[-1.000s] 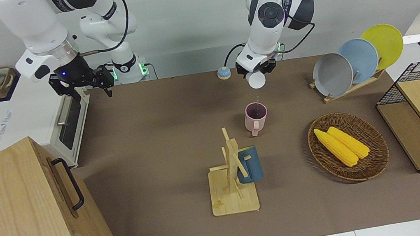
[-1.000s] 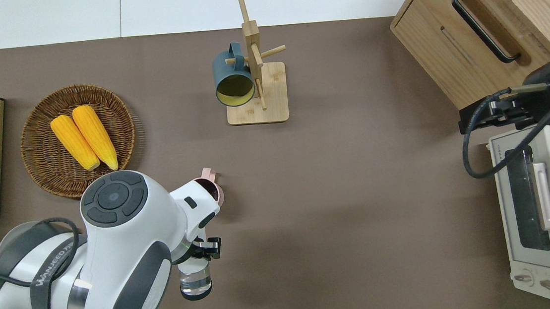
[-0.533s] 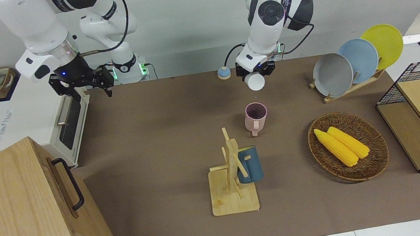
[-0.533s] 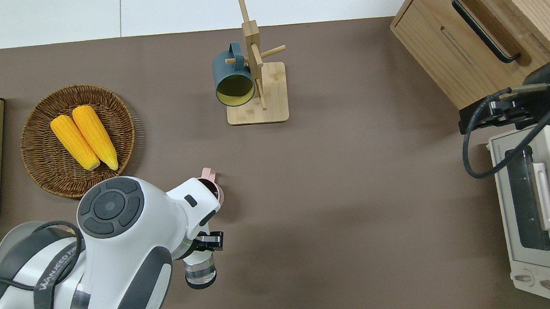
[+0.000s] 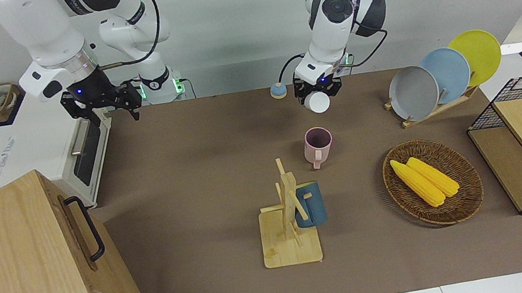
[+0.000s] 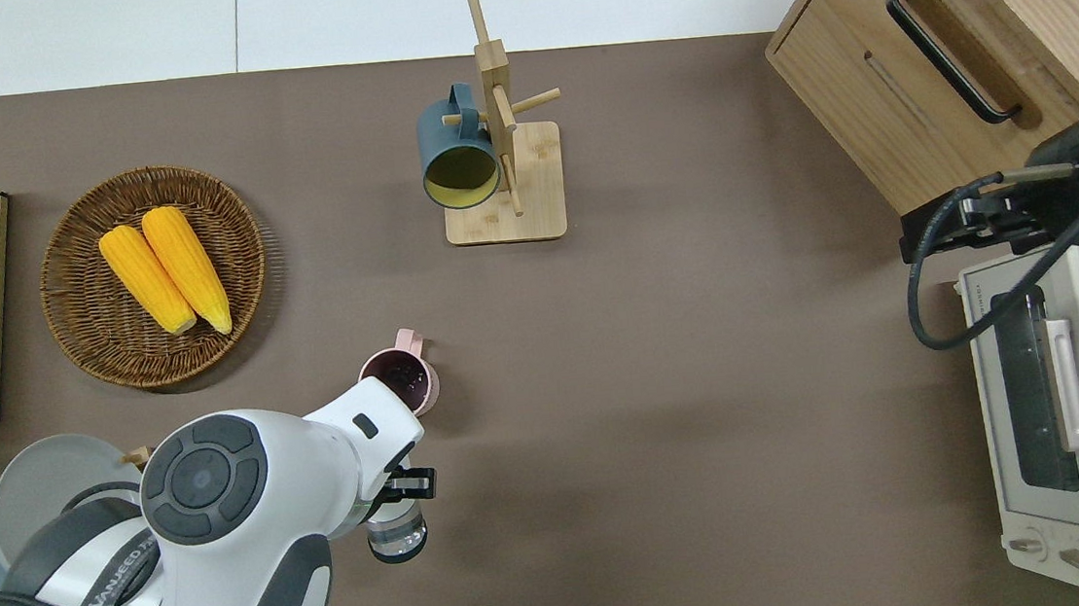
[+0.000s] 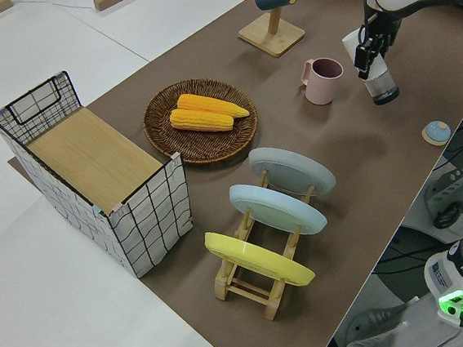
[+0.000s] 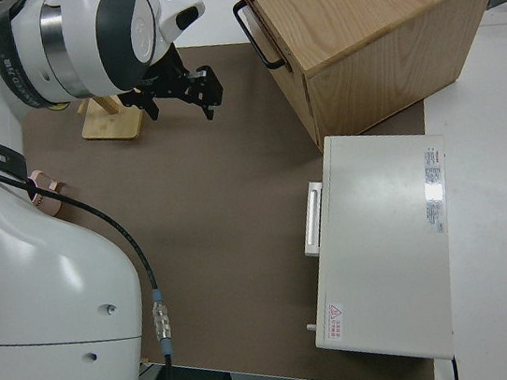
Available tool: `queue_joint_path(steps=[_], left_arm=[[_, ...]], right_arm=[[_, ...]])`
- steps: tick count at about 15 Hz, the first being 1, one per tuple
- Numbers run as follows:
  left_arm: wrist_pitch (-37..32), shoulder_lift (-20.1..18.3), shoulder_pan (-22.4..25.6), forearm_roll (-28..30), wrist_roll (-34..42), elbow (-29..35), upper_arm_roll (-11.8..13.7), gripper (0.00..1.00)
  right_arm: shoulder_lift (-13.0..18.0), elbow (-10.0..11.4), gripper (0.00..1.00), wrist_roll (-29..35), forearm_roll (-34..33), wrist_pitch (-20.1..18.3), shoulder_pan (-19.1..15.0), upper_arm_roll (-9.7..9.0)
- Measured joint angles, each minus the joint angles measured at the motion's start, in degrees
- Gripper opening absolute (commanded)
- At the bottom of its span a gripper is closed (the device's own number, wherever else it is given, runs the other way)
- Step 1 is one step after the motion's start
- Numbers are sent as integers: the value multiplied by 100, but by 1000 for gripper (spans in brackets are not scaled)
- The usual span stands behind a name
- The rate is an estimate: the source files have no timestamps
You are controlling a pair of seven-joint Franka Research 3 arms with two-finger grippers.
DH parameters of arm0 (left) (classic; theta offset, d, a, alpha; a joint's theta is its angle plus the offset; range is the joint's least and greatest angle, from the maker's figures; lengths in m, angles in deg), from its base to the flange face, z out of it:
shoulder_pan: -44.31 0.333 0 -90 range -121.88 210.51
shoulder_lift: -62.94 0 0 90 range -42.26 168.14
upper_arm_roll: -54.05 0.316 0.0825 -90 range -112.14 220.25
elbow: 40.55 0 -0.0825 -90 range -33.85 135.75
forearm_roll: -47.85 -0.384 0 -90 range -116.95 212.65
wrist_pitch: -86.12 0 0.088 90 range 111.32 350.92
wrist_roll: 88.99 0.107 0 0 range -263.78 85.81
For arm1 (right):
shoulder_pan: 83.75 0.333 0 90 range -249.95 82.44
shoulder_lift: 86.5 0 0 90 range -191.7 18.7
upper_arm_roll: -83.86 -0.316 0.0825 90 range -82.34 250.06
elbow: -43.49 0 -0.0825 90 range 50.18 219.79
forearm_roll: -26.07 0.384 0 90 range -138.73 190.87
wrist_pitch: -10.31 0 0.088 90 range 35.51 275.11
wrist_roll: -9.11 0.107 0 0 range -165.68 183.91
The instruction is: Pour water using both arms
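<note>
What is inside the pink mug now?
The pink mug shows a dark interior in the overhead view, with small glints suggesting liquid. Its level cannot be judged. The left arm covers part of the rim nearer to the robots.

Brown table mat [image 5: 205,186], pale grey wall [image 5: 232,21], white floor [image 7: 81,319]

Brown table [image 5: 194,187] with pink mug [image 5: 317,146], mug rack [image 5: 290,238], corn basket [image 5: 433,183], plate rack [image 5: 434,107].
</note>
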Motion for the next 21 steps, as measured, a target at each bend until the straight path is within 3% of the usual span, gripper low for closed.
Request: queue_joint_path(steps=[4, 10, 17, 21], left_arm=[[448, -204, 0, -82, -36, 352, 2, 0], [1185, -653, 180, -898, -898, 767, 56, 0], [2657, -658, 1217, -1244, -1120, 586, 122, 0], [2915, -379, 2006, -1417, -973, -292, 170, 0]], right_arm=[[0, 0, 985, 0, 0, 0, 0, 0], [0, 0, 985, 0, 0, 0, 0, 0], [0, 0, 985, 0, 0, 0, 0, 0], [0, 0, 985, 0, 0, 0, 0, 0]])
